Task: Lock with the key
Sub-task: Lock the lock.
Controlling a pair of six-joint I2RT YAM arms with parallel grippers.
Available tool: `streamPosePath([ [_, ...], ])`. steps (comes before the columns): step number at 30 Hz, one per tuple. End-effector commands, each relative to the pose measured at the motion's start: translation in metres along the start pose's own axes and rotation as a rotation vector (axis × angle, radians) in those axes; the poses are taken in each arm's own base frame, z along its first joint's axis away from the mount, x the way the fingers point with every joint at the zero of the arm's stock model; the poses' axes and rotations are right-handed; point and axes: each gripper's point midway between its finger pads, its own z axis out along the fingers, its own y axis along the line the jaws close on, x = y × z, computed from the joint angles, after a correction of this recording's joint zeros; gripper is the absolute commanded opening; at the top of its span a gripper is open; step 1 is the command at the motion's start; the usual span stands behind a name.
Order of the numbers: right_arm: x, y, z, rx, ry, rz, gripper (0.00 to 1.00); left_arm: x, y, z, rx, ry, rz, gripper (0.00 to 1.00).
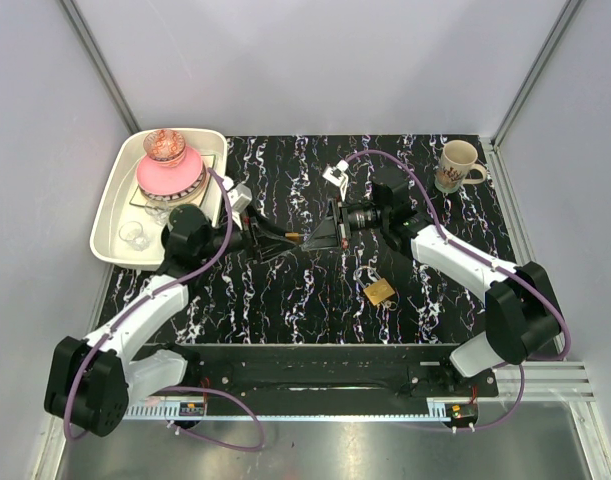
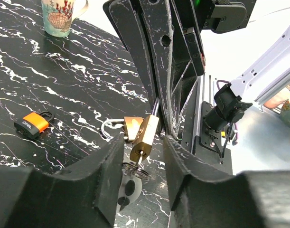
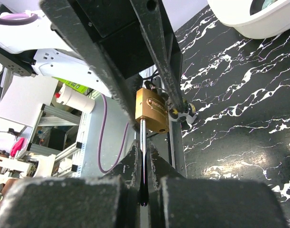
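Right hand (image 3: 143, 149) is pinched tight on the padlock's (image 3: 152, 110) shackle; left hand (image 2: 143, 141) straddles its body, fingers apart, grip unclear. I'd keep that steady, close on the key (image 1: 293, 237), and turn gently.

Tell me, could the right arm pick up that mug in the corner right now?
Probably not yet: the right gripper is shut on the shackle of a brass padlock, so its fingers are taken. Otherwise the way looks free; the mug stands alone beside that arm.
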Motion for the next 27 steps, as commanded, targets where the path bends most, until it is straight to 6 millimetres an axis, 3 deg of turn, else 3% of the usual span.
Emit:
streamPosePath([
  [1, -0.019, 0.029, -0.002, -0.069, -0.025, -0.115, 0.0, -0.024, -0.013, 0.004, 0.075, -0.041, 0.095, 0.39],
  [2, -0.02, 0.03, -0.002, -0.071, -0.026, -0.117, 0.0, -0.026, -0.015, 0.004, 0.08, -0.046, 0.099, 0.38],
  [3, -0.019, 0.03, -0.001, -0.074, -0.022, -0.113, 0.0, -0.028, -0.016, 0.004, 0.082, -0.049, 0.099, 0.28],
  [8, -0.016, 0.028, -0.001, -0.081, -0.021, -0.105, 0.0, -0.036, -0.019, 0.005, 0.093, -0.078, 0.111, 0.01],
  [10, -0.016, 0.029, 0.0, -0.085, -0.018, -0.107, 0.0, -0.037, -0.022, 0.005, 0.107, -0.079, 0.103, 0.01],
  [14, -0.014, 0.028, 0.0, -0.086, -0.015, -0.102, 0.0, -0.04, -0.022, 0.006, 0.114, -0.088, 0.103, 0.26],
  [19, -0.014, 0.029, -0.001, -0.089, -0.016, -0.106, 0.0, -0.04, -0.022, 0.007, 0.124, -0.083, 0.091, 0.38],
  [21, -0.014, 0.029, -0.001, -0.09, -0.015, -0.108, 0.0, -0.041, -0.023, 0.007, 0.132, -0.081, 0.092, 0.34],
  [23, -0.015, 0.029, -0.002, -0.088, -0.02, -0.112, 0.0, -0.039, -0.023, 0.008, 0.13, -0.071, 0.084, 0.22],
  [24, -0.015, 0.03, -0.001, -0.09, -0.02, -0.113, 0.0, -0.038, -0.023, 0.007, 0.132, -0.067, 0.089, 0.08],
  [25, -0.015, 0.029, -0.001, -0.09, -0.02, -0.11, 0.0, -0.039, -0.023, 0.007, 0.133, -0.065, 0.092, 0.0],
  [27, -0.016, 0.029, -0.001, -0.09, -0.022, -0.107, 0.0, -0.038, -0.022, 0.007, 0.126, -0.061, 0.083, 0.0],
])
